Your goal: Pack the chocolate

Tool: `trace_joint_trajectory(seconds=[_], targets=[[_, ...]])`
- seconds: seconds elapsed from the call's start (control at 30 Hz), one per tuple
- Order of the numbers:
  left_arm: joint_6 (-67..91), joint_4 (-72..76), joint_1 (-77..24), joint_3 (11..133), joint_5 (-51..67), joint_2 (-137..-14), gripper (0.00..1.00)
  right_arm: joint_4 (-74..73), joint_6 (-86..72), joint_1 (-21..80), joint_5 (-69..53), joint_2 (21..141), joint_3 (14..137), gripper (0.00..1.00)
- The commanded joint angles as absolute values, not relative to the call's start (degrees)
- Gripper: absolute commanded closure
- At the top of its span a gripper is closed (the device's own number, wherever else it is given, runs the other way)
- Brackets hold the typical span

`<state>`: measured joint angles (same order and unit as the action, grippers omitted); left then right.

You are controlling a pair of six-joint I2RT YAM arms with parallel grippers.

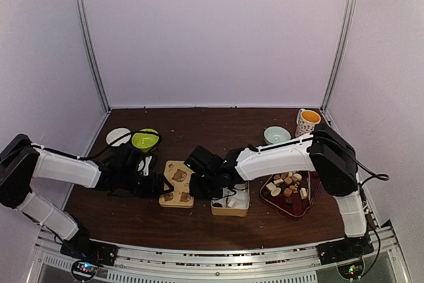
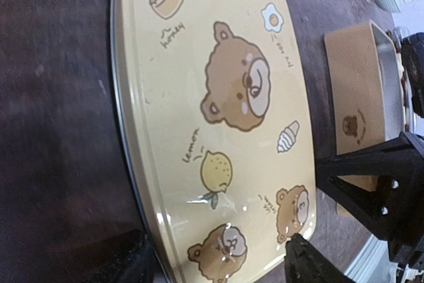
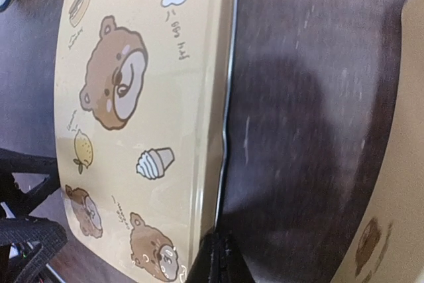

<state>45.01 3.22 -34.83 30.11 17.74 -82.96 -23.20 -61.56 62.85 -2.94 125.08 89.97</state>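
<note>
The chocolate, small white, tan and dark pieces, lies heaped in a red tray; a few pieces sit in the open tan box. The flat tan lid with bear pictures lies on the table left of the box. My left gripper is open, its fingers on either side of the lid's left end. My right gripper is shut just beside the lid's right rim, with its fingertips pinched together. The box also shows in the left wrist view.
A green bowl and a white bowl stand at the back left. A pale blue bowl and an orange-lined mug stand at the back right. The box stands close to the lid's right side.
</note>
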Motion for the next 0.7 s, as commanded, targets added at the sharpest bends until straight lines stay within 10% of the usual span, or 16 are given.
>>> trace_joint_trajectory(seconds=[0.0, 0.23, 0.47, 0.67], targets=[[49.4, 1.0, -38.4, 24.3, 18.1, -74.6, 0.31, -16.5, -62.6, 66.4, -2.7, 118.6, 82.5, 1.00], [49.2, -7.1, -38.4, 22.3, 12.6, -64.8, 0.26, -18.8, -61.2, 66.9, 1.0, 114.7, 79.9, 0.99], [46.5, -5.7, -36.8, 25.0, 12.4, -67.6, 0.28, -16.5, -59.4, 66.5, 3.4, 112.7, 80.5, 0.50], [44.2, -2.2, -34.9, 27.7, 15.1, -73.2, 0.33, -18.9, -60.1, 65.4, 2.5, 117.2, 87.1, 0.50]])
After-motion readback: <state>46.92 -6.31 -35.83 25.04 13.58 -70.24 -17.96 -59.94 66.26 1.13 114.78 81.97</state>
